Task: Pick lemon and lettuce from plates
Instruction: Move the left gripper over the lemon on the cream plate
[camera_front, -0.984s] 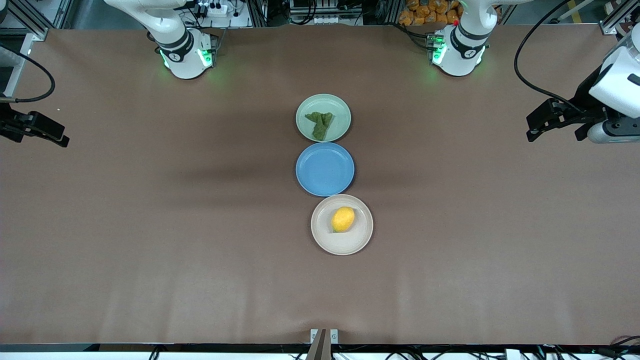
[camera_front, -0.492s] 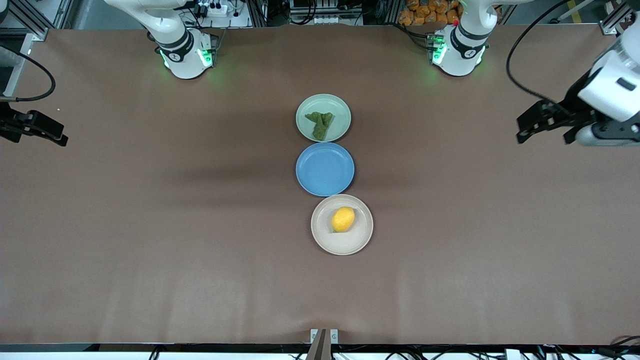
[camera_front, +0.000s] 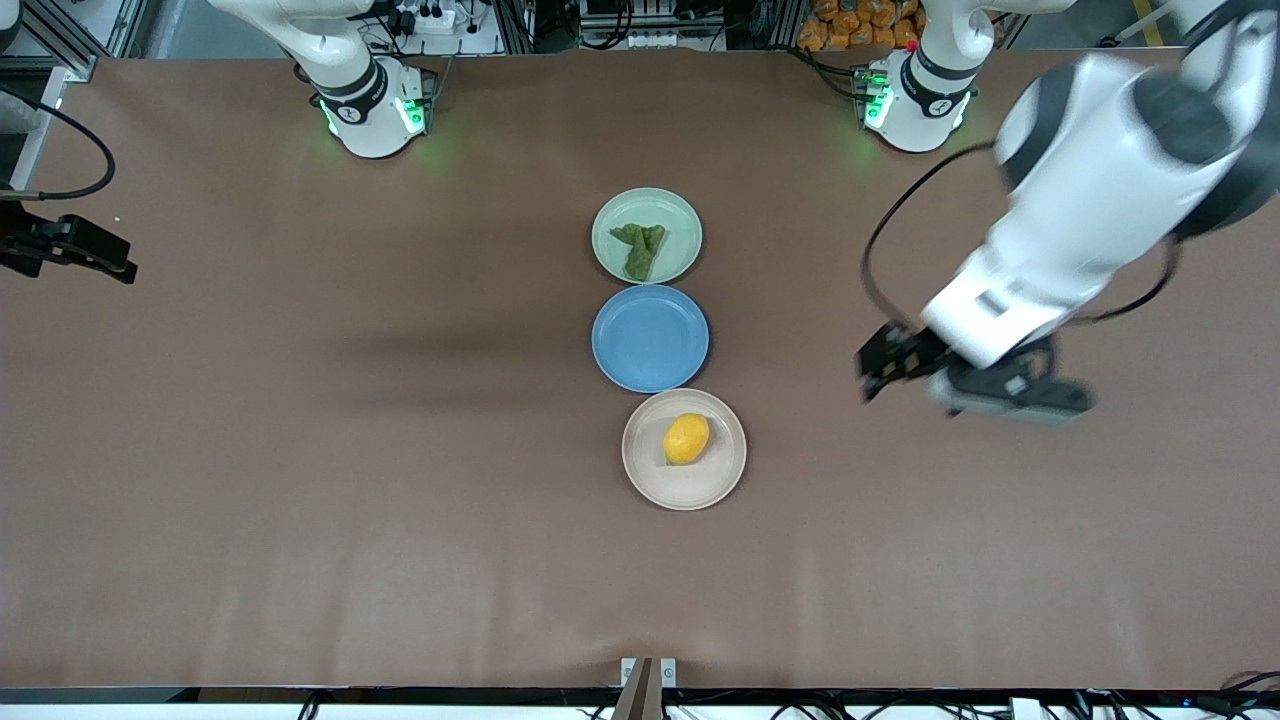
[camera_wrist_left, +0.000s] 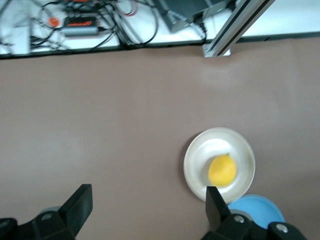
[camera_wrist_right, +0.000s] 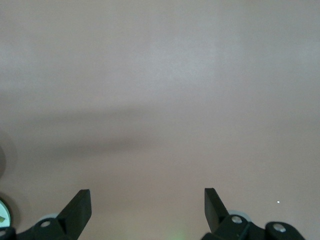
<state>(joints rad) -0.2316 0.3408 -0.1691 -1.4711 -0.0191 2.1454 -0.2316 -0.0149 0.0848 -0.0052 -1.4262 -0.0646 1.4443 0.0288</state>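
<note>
The yellow lemon (camera_front: 686, 438) lies on the beige-white plate (camera_front: 684, 488), the plate nearest the front camera. The dark green lettuce (camera_front: 641, 247) lies on the mint green plate (camera_front: 680, 216), nearest the robots' bases. My left gripper (camera_front: 868, 375) is open and empty, over bare table toward the left arm's end from the lemon's plate. Its wrist view shows the lemon (camera_wrist_left: 222, 170) on its plate (camera_wrist_left: 196, 162) past the open fingers (camera_wrist_left: 215, 200). My right gripper (camera_front: 122, 270) is open at the right arm's end of the table; its wrist view (camera_wrist_right: 147, 200) shows bare table.
An empty blue plate (camera_front: 650, 337) sits between the two task plates, touching both; its edge shows in the left wrist view (camera_wrist_left: 260, 207). Brown table stretches wide on both sides of the plate row.
The left arm has swung in from the table's end toward the centre, now close beside the lemon's plate. The right gripper has barely shifted. Plates, lemon and lettuce have not moved.
</note>
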